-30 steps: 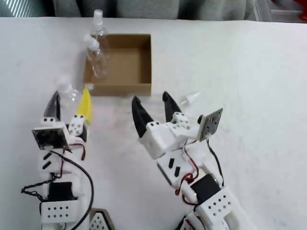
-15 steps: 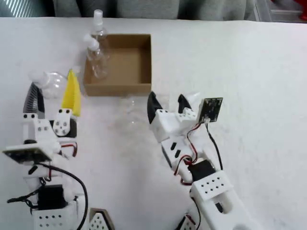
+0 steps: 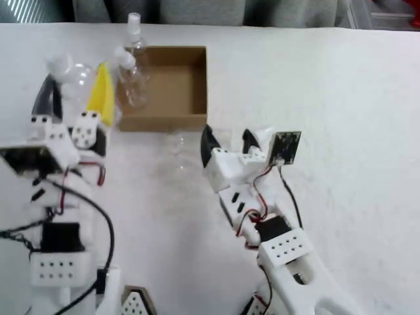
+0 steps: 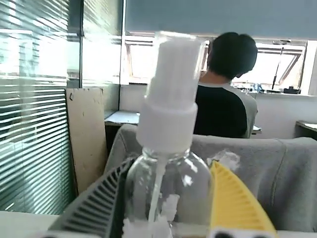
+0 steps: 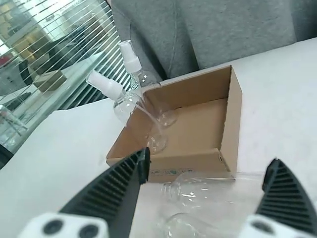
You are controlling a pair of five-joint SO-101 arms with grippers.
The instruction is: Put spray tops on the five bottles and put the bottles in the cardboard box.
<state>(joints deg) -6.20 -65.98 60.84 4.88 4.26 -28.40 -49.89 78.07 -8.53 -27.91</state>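
My left gripper (image 3: 73,85) is raised left of the cardboard box (image 3: 197,85), shut on a clear bottle (image 3: 79,72) that carries a white spray top (image 4: 169,99). The bottle (image 4: 168,193) sits upright between the dark and yellow fingers. Two more bottles with spray tops (image 3: 131,59) lean inside the box's left side (image 5: 126,94). My right gripper (image 3: 227,140) stands open just in front of the box, nothing between its fingers. Two clear bottles without tops (image 5: 190,191) lie on the table between it and the box (image 5: 198,124).
A loose white spray top (image 3: 264,134) lies on the table beside my right gripper, partly hidden by it. The white table stretches bare to the right of the box. A person sits far off in the room behind.
My left gripper has lifted the capped bottle and carried it away from me, up beside the box's left wall. The right gripper shifted right and slightly forward, staying open.
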